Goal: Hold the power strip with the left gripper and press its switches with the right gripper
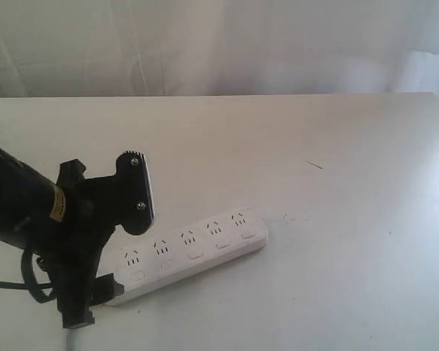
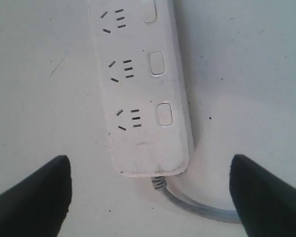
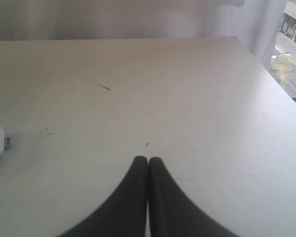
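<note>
The power strip (image 1: pixel 197 252) lies flat on the white table (image 1: pixel 336 146). In the exterior view its long axis runs from the cord end at lower left up to the rounded free end at right. The row of switches (image 1: pixel 196 255) sits along the edge nearer the viewer.

The left gripper (image 2: pixel 149 163) hangs over the cord end. Its two black fingers are spread wide, wider than the strip, one on each side of it, and they grasp nothing. The line between them crosses the strip's short axis, so closing them would, in all likelihood, clamp the strip by its two long edges just ahead of the grey cord (image 2: pixel 187 202). The fingers are still well above table height.

The right gripper (image 3: pixel 147 160) has its fingers pressed together and empty. It is pointed at bare table, and only the strip's free end shows at the rim of its wrist view.

The left arm is therefore much the nearer. The right arm would have to travel sideways toward the strip, and the free-end switch looks closest to it.
</note>
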You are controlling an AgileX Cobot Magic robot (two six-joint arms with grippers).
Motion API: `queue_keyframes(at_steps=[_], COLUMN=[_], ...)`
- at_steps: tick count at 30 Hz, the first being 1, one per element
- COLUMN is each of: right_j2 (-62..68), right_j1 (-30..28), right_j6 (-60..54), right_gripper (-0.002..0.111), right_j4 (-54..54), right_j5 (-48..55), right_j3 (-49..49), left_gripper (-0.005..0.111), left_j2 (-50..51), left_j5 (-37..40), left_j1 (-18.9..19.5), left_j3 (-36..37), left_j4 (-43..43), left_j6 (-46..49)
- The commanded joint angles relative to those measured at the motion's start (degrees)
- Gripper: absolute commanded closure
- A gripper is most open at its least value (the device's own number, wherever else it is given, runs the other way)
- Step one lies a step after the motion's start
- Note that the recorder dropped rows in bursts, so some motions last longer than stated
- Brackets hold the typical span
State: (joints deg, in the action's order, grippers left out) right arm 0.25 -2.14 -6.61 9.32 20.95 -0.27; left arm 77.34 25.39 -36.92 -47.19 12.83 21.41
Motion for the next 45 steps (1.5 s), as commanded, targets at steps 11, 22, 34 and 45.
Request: queue_keyframes(at_steps=[11, 22, 34, 45], right_j2=[-0.2, -0.2, -0.2, -0.2], right_j1=[-0.3, -0.3, -0.3, -0.3], right_j6=[0.0, 0.0, 0.0, 0.0], right_gripper=[0.108, 0.108, 0.108, 0.108], right_j4=[0.2, 0.2, 0.2, 0.2], right_j5=[-0.5, -0.5, -0.5, -0.5], right_j3=[0.3, 0.3, 0.3, 0.3], left_gripper=[0.019, 0.019, 0.023, 0.045], left_j2=[8.9, 14.7, 19.0, 20.3], left_j5=[-5.7, -9.3, -10.5, -6.3], left_j1=[-0.4, -0.4, -0.4, -0.4], left_j3=[-0.1, -0.2, -1.5, -1.5], left_j4=[-1.4, -1.3, -0.2, 1.1], left_j6=[0.5, 1.3, 1.4, 3.4])
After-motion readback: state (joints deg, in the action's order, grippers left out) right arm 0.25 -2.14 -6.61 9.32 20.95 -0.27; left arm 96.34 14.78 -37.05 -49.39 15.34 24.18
